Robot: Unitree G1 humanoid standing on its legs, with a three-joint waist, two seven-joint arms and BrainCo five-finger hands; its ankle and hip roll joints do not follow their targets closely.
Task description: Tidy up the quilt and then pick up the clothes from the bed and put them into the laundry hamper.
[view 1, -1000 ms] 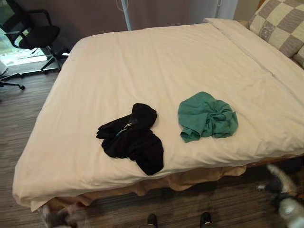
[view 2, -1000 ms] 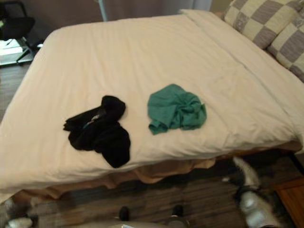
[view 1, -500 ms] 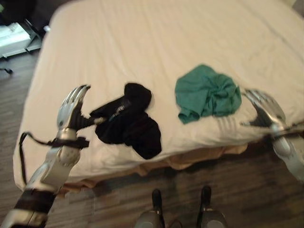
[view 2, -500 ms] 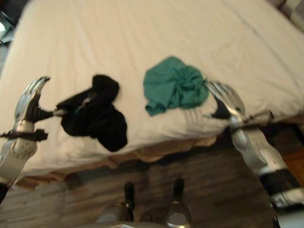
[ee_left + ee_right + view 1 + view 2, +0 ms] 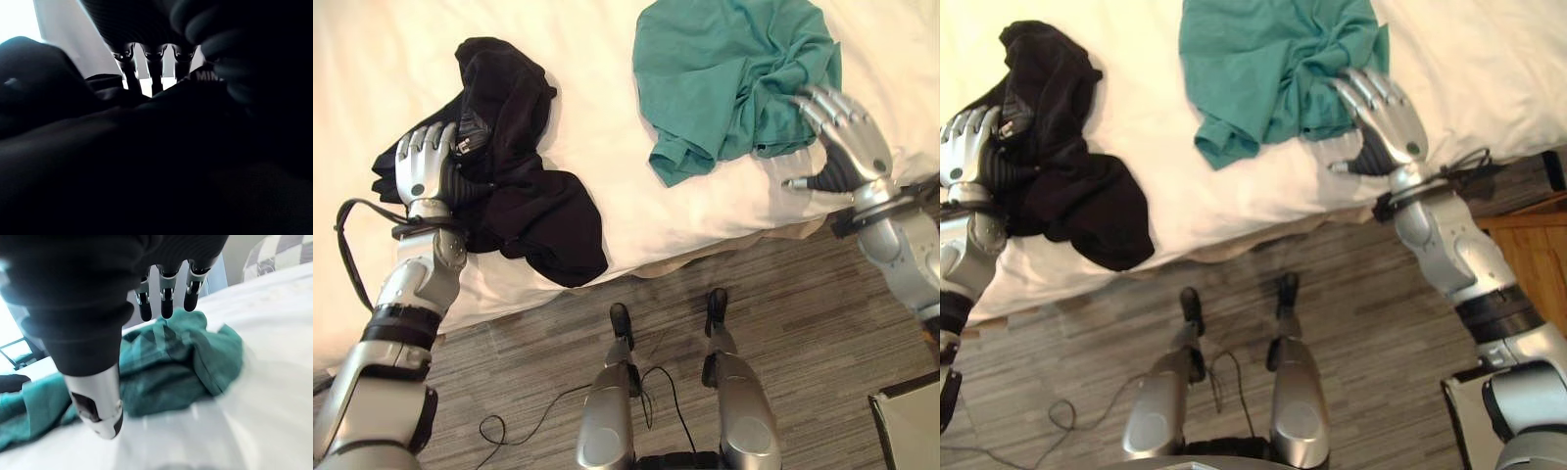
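A black garment lies crumpled near the front edge of the white quilt. My left hand rests flat on its left side, fingers straight on the cloth; the left wrist view shows those fingers stretched over the black garment. To the right lies a bunched green garment. My right hand is at its right edge, open, fingertips just above the cloth and thumb spread over the quilt. The right wrist view shows its straight fingers above the green garment.
The bed's front edge shows a tan sheet under the quilt, with wood floor below. A pale container with a dark rim stands at the lower right. A wooden piece of furniture sits by the bed's right end.
The camera has tipped down and closer to the bed's edge. My left hand has come down onto the black garment, and my right hand's fingers have reached over the green garment.
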